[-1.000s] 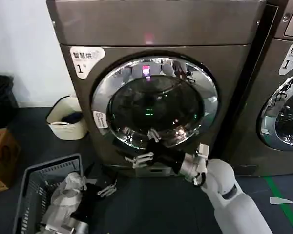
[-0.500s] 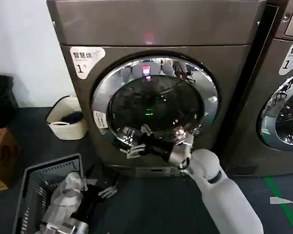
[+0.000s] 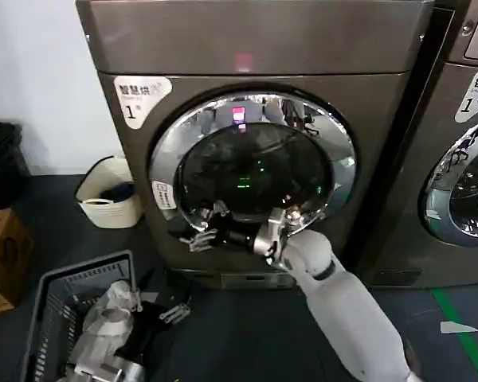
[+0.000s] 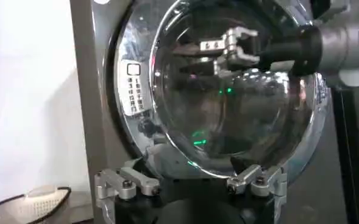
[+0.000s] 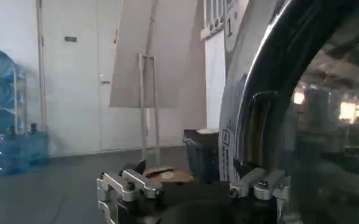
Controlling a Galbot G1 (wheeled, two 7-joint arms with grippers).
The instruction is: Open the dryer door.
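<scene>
Landmark: the dryer point(image 3: 255, 48), bronze-grey, white corner label point(image 3: 142, 97) marked "1" at upper left of its front. Containers on the floor to its left: a cream basket point(image 3: 110, 200) against the machine's lower left corner, something dark inside, cannot tell what; a grey slatted crate point(image 3: 60, 306) farther out from the front, pale crumpled cloth or plastic in it. A brown box point(image 3: 1, 259) sits left of the crate. The dryer door point(image 3: 255, 171) fills the middle of the dryer front, chrome rim flush to the panel, so it looks closed; white sticker point(image 3: 165, 195) on the rim's left side. Right gripper point(image 3: 201, 231) is up against the door's lower left, fingers spread apart, close to or touching the chrome rim, gripping nothing. Its white arm crosses the dryer's lower front. Left gripper point(image 4: 191, 182) hangs in front of the door, fingers wide apart, empty. A neighbouring machine point(image 3: 462, 159) stands just right of the dryer.
</scene>
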